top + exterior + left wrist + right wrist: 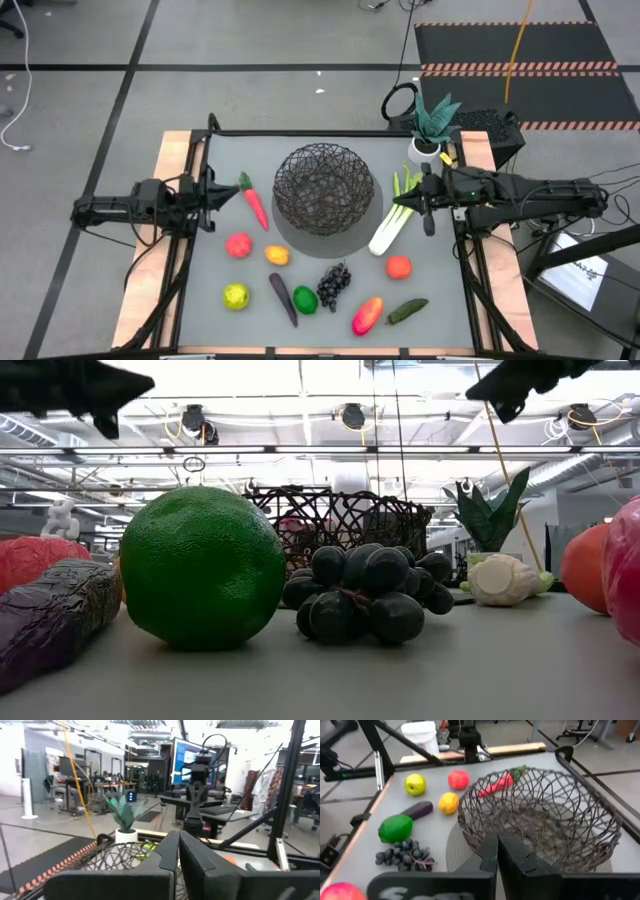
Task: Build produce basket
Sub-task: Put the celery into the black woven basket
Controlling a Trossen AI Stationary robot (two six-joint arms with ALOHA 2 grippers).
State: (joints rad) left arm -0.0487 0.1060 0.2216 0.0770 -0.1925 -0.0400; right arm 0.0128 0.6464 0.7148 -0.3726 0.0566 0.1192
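The black wire basket [323, 188] stands on a grey round mat at the table's far middle, and nothing shows inside it in the right wrist view [545, 820]. Around it the produce lies on the table: carrot [255, 203], leek [393, 222], red fruit [238, 245], orange fruit [277, 256], yellow-green fruit [235, 296], eggplant [283, 298], green fruit [305, 299], grapes [334, 284] and cucumber [407, 311]. My left gripper [230, 197] is shut and empty, held in the air left of the basket beside the carrot. My right gripper [405, 203] is shut and empty, held in the air above the leek, right of the basket.
A red-orange fruit [399, 267] and a red-yellow fruit [367, 314] lie at the near right. A potted plant [432, 125] stands at the far right corner. Black frame bars run along the table's edges.
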